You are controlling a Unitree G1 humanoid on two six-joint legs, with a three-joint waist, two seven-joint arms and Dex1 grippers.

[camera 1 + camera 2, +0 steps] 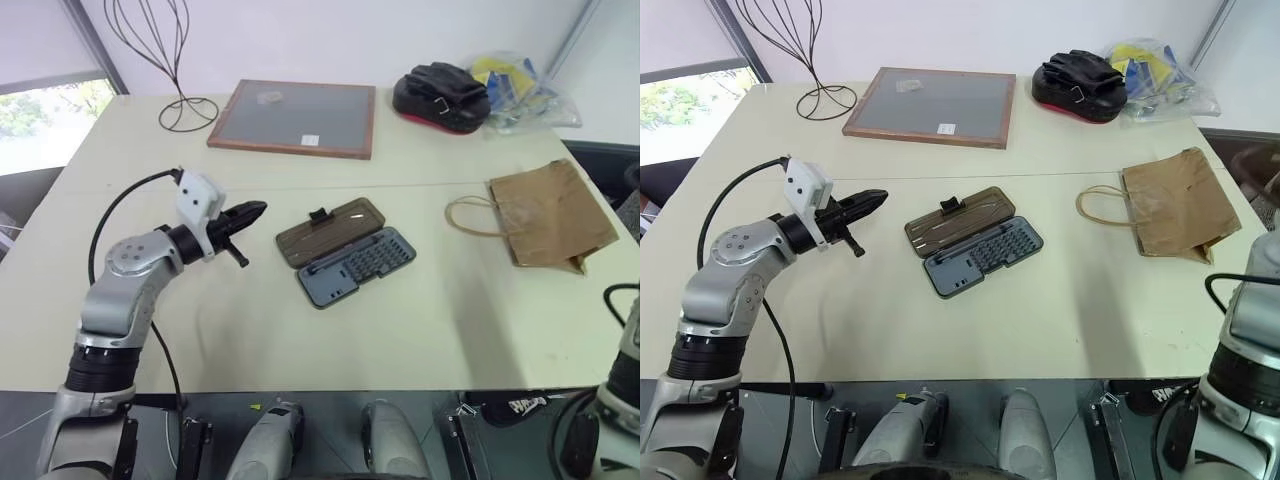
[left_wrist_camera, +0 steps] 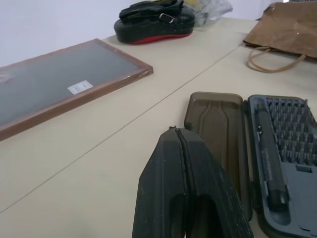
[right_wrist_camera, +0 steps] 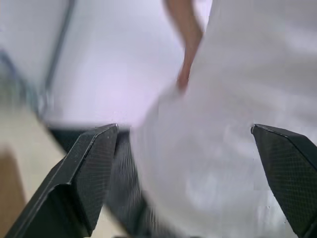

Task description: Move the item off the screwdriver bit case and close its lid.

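The cream table [image 1: 300, 330] carries everything. Taking the screwdriver bit case [image 1: 345, 250] as the landmark: the wood-framed grey board [image 1: 295, 117] lies well behind it, the brown paper bag [image 1: 548, 215] lies well apart on its right, flat and crinkled, with a thin looped handle [image 1: 472, 215] reaching toward the case, and nothing rests on the case itself. A black padded mitt [image 1: 440, 95] sits far behind the case to the right, beside a clear plastic bag [image 1: 525, 90], and a wire stand [image 1: 180, 65] stands far behind it to the left.

The case lies open and askew: a dark grey tray [image 1: 358, 266] with rows of small bits and a long dark tool in a groove, and hinged to its far side the smoky-brown lid [image 1: 330, 230], flat on the table with its black latch tab [image 1: 319, 214] at the outer edge.

The left gripper [image 1: 255, 210] hovers near the case's left, fingers pressed together, holding nothing. The right gripper [image 3: 185, 178] has its fingers spread wide, empty, with a person in white blurred beyond them.
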